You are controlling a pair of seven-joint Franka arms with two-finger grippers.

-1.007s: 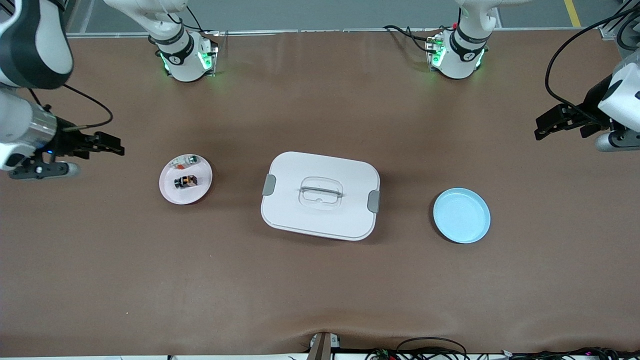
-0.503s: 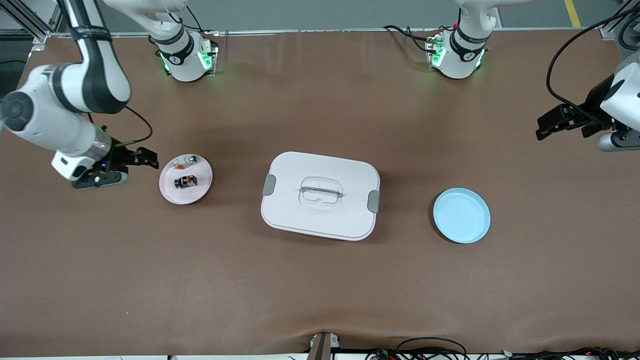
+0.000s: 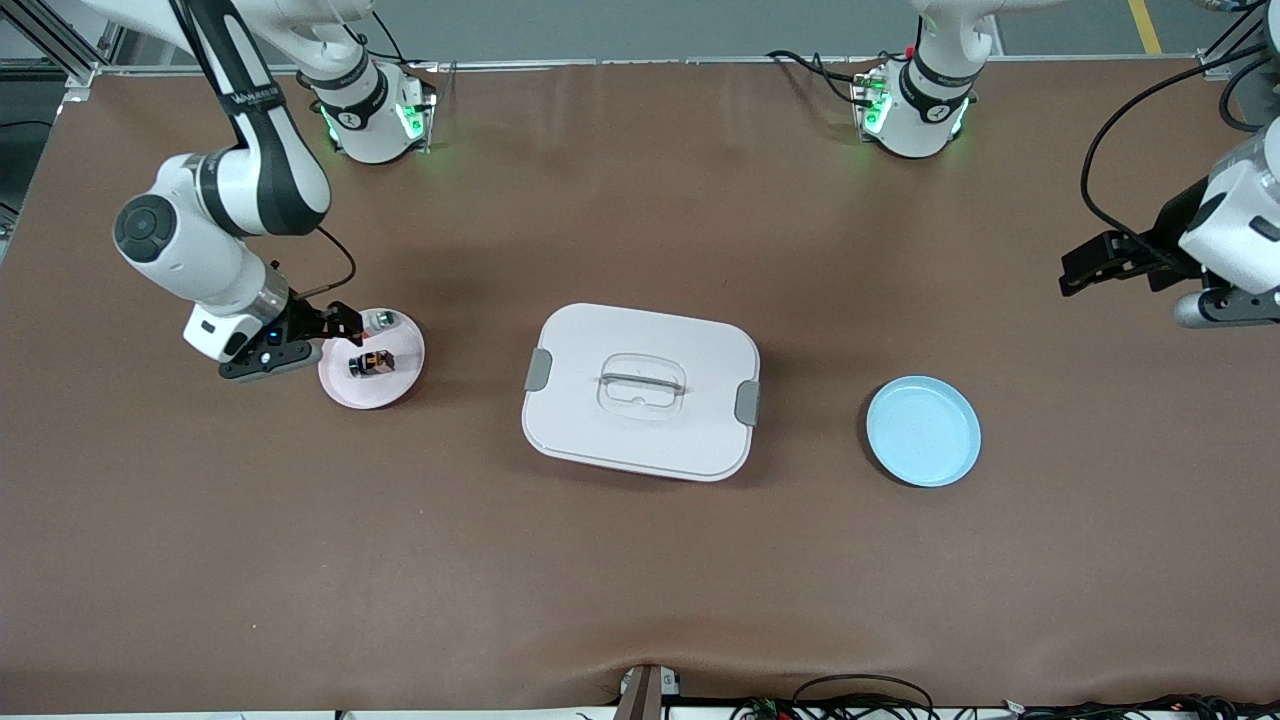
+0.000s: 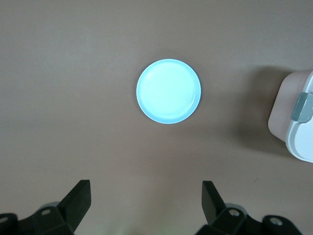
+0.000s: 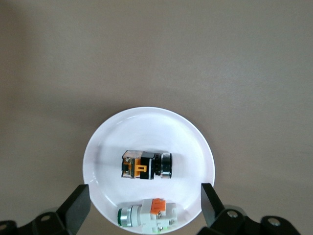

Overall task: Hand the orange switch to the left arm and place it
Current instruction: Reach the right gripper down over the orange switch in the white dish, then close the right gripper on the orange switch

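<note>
The orange switch is a tiny black block with an orange patch. It lies on its side on the pink plate. In the right wrist view the switch lies in the middle of the plate. My right gripper is open and empty, low over the plate's rim toward the right arm's end of the table; its fingers are still above the plate's edge. My left gripper is open and empty, up over bare table at the left arm's end. The white box stands mid-table.
A small clear-greenish part with a red-orange bit lies on the same pink plate, beside the switch. An empty blue plate sits toward the left arm's end and shows in the left wrist view with the box's corner.
My right arm has swung in from the table's end and come down, bringing its open gripper over the pink plate's rim. My left gripper has shifted slightly.
</note>
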